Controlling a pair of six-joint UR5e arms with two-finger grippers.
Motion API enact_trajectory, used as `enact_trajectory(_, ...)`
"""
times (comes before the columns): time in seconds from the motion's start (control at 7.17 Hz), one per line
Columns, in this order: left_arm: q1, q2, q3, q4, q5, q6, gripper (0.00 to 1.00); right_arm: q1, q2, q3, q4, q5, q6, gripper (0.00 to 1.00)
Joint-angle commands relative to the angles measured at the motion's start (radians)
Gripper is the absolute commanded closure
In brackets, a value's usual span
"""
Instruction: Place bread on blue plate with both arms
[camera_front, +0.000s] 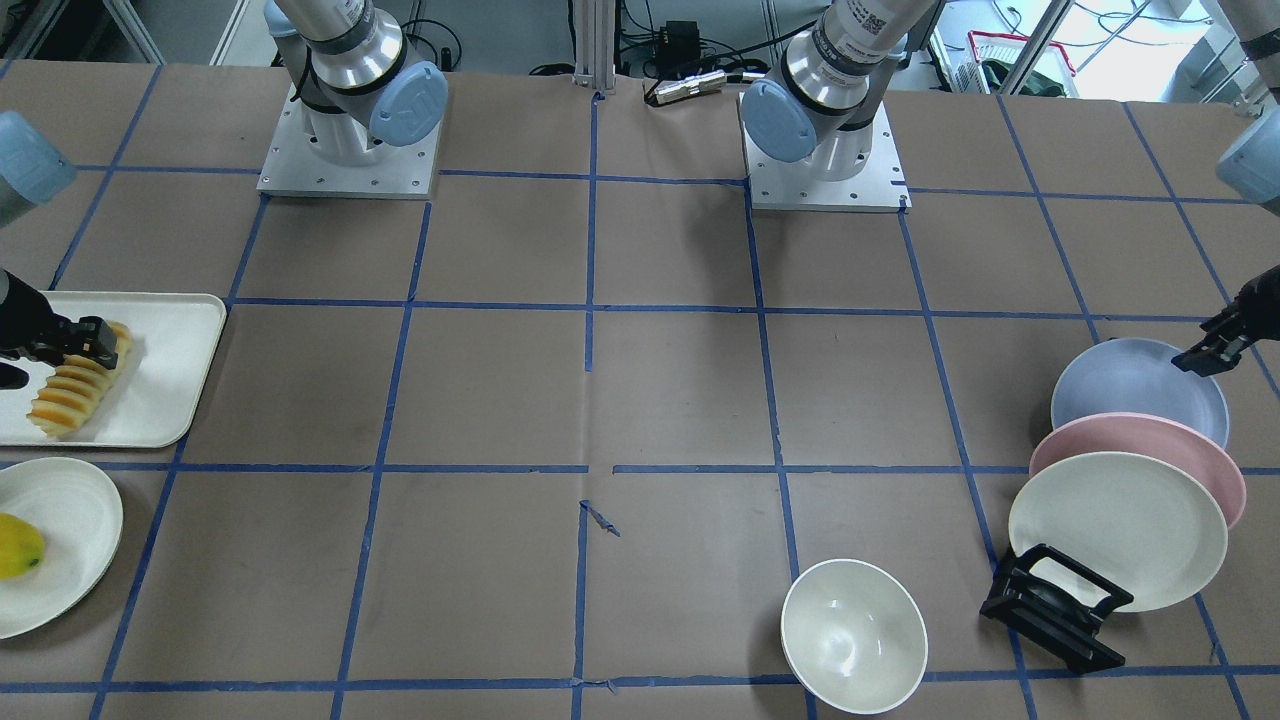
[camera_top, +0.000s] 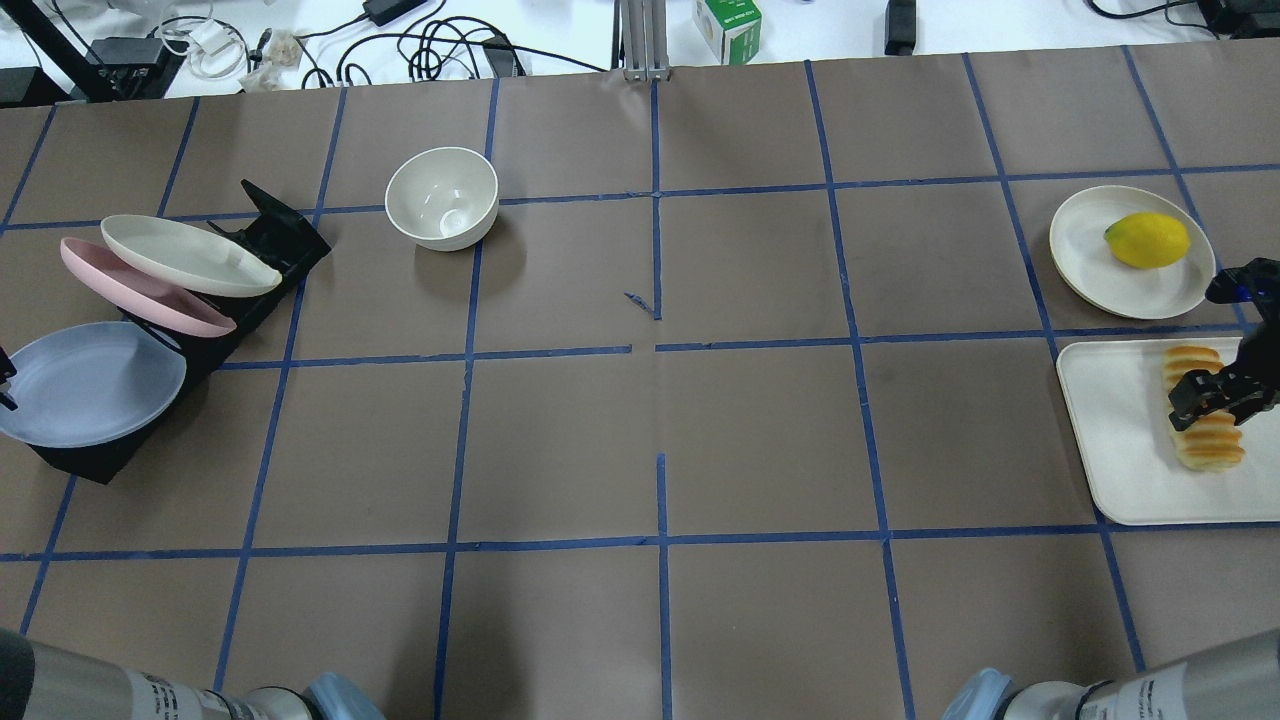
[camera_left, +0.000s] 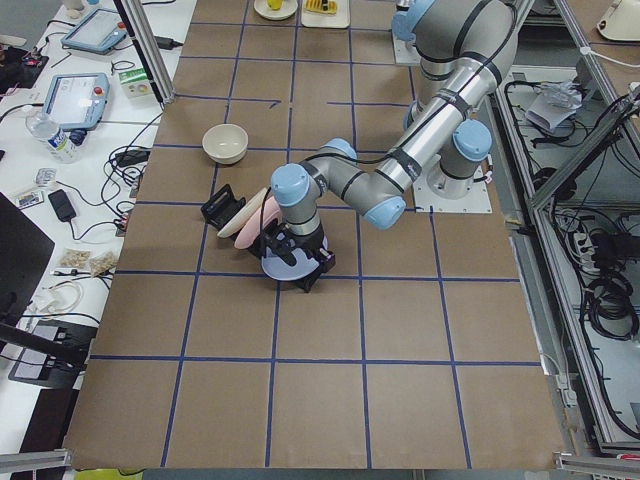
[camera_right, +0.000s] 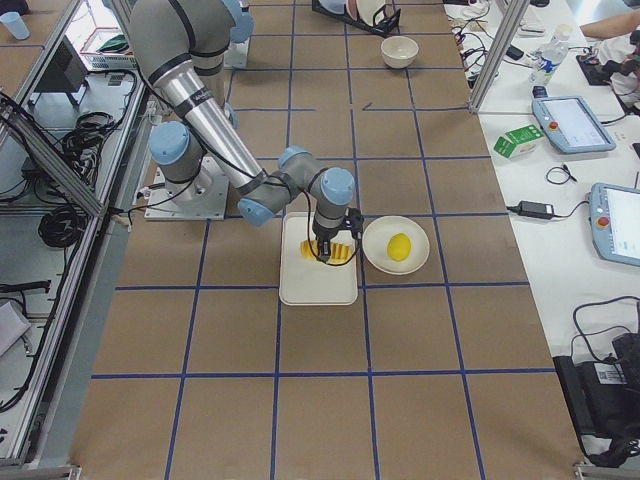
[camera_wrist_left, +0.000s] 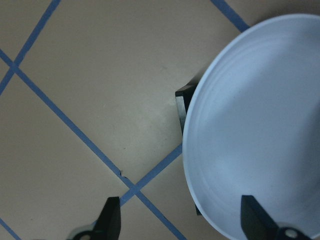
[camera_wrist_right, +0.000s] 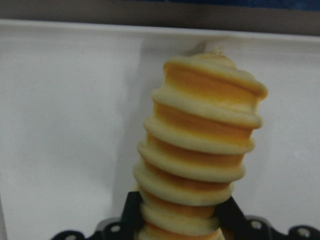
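The bread (camera_front: 75, 395), a ridged golden loaf, lies on a white tray (camera_front: 170, 360). My right gripper (camera_front: 90, 345) is closing on the bread's far end. In the right wrist view the two fingers (camera_wrist_right: 132, 212) are on both sides of the bread (camera_wrist_right: 200, 150). The blue plate (camera_front: 1130, 385) leans in a black rack (camera_front: 1060, 605), nearest the robot. My left gripper (camera_front: 1205, 355) is open at the plate's rim. In the left wrist view one finger (camera_wrist_left: 112, 217) is over the table and the other is over the plate (camera_wrist_left: 260, 125).
A pink plate (camera_front: 1150, 440) and a cream plate (camera_front: 1115, 525) lean in the same rack. A white bowl (camera_front: 853, 635) stands near the operators' edge. A yellow lemon (camera_front: 15, 545) sits on a cream plate (camera_front: 70, 540) beside the tray.
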Motion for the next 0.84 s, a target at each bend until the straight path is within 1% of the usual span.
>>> enact_trajectory(0.0, -0.001, -0.031, -0.004, 0.018, -0.003, 0.007, 0.58, 0.0, -0.008, -0.003, 0.001, -0.003, 0.005, 1.0)
enact_trajectory(0.14, -0.001, -0.037, -0.003, 0.021, 0.0, 0.01, 0.59, 0.008, -0.013, -0.003, 0.001, -0.002, 0.005, 1.0)
enact_trajectory(0.28, -0.001, -0.045, -0.003, 0.04, 0.0, 0.013, 0.69, 0.009, -0.016, -0.014, 0.003, 0.001, 0.006, 1.0)
enact_trajectory(0.42, 0.0, -0.048, -0.001, 0.047, -0.003, 0.019, 1.0, 0.011, -0.016, -0.032, 0.007, 0.003, 0.006, 1.0)
enact_trajectory(0.7, -0.004, -0.042, 0.013, 0.047, 0.006, 0.05, 1.0, 0.012, -0.016, -0.034, 0.009, 0.004, 0.003, 1.0)
